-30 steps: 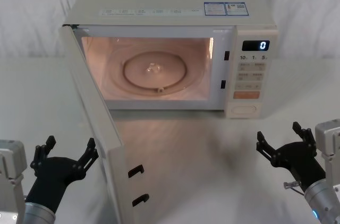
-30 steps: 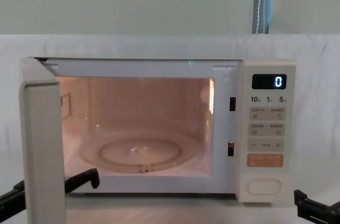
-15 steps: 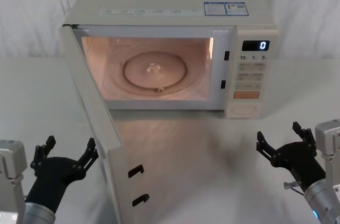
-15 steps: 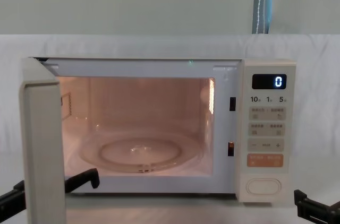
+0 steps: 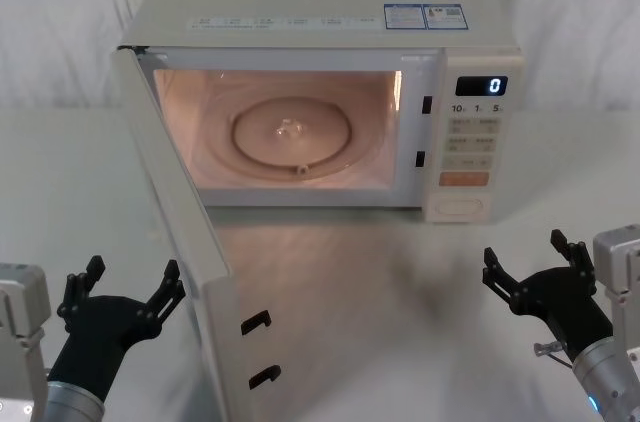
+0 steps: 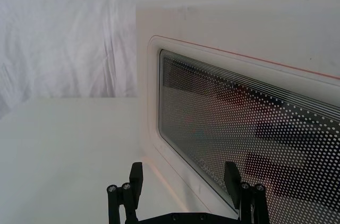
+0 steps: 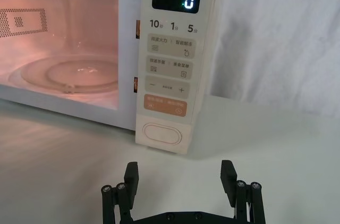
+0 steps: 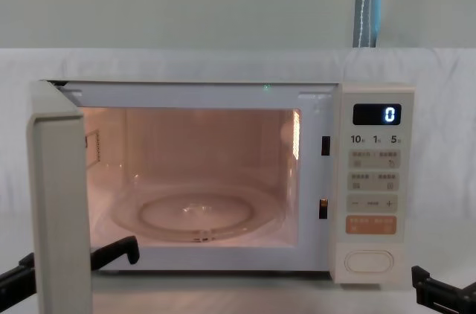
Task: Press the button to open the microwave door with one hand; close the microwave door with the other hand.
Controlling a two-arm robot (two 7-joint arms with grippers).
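1. Head view: the cream boxy countertop microwave (image 5: 320,92) stands toward the far edge of the white tabletop (image 5: 400,292), its cavity lit. The wide cream microwave door (image 5: 185,252) stands swung out toward the near left. The large cream oval button (image 5: 458,208) sits at the foot of the control panel. The left gripper (image 5: 122,297) hovers near the near-left corner, just beside the door's outer face, black fingers spread. The right gripper (image 5: 535,264) hovers at the near right, fingers spread, well apart from the panel.

2. Left wrist view: the door's dark dotted glass window (image 6: 249,128) looms close ahead of the spread left fingers (image 6: 135,173); contact cannot be told, and the door's far part is cut off.

3. Right wrist view: the button (image 7: 162,134) lies straight ahead of the open right gripper (image 7: 180,173), untouched.

4. Chest view: the door shows edge-on (image 8: 59,202), hiding most of the left gripper (image 8: 67,258); the right gripper (image 8: 439,293) is cut off at the lower corner.

5. Judgement: opening looks done; closing is in hand. The next move calls for the left gripper to push the door's outer face round until it latches.
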